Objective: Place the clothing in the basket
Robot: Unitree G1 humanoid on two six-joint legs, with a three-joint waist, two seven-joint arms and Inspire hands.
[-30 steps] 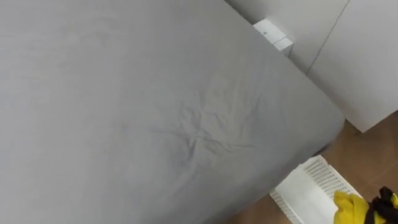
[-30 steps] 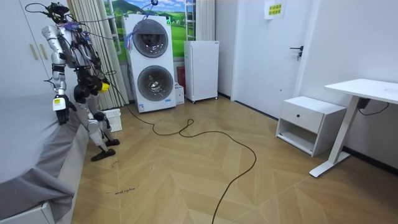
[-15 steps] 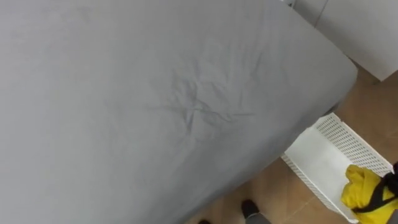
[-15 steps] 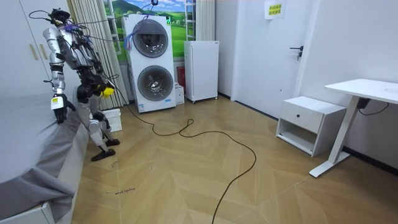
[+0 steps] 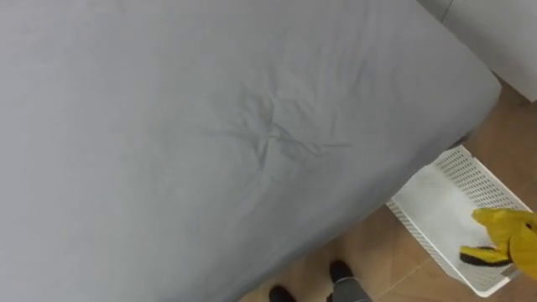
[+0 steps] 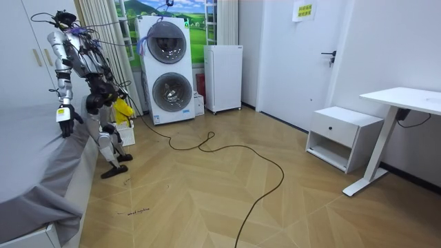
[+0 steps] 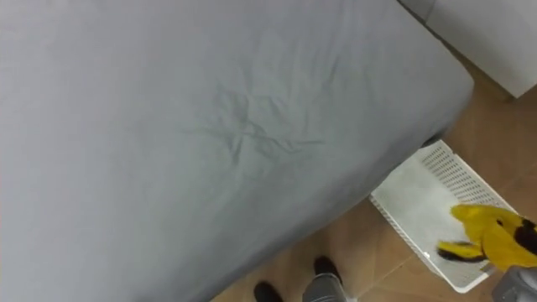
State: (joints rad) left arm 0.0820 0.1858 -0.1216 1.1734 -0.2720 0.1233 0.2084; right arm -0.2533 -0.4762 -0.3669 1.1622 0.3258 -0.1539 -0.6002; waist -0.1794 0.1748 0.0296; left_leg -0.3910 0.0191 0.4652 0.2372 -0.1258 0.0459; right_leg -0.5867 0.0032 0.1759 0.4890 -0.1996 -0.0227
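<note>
Garment (image 5: 508, 235) (yellow) hangs from right hand (image 6: 114, 98) over basket (image 5: 436, 210) beside bed (image 5: 210, 126)

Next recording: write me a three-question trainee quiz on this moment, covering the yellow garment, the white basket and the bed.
1. True or false: the yellow garment lies spread flat on the grey bed.
2. Pick one. The white basket stands: A) on top of the bed; B) on the wood floor beside the bed's corner; C) on a desk.
3. Fill in: in the room view, the garment hangs just above the ___.

Key: 1 false, it is in the air off the bed's edge. 2 B. 3 basket.
</note>
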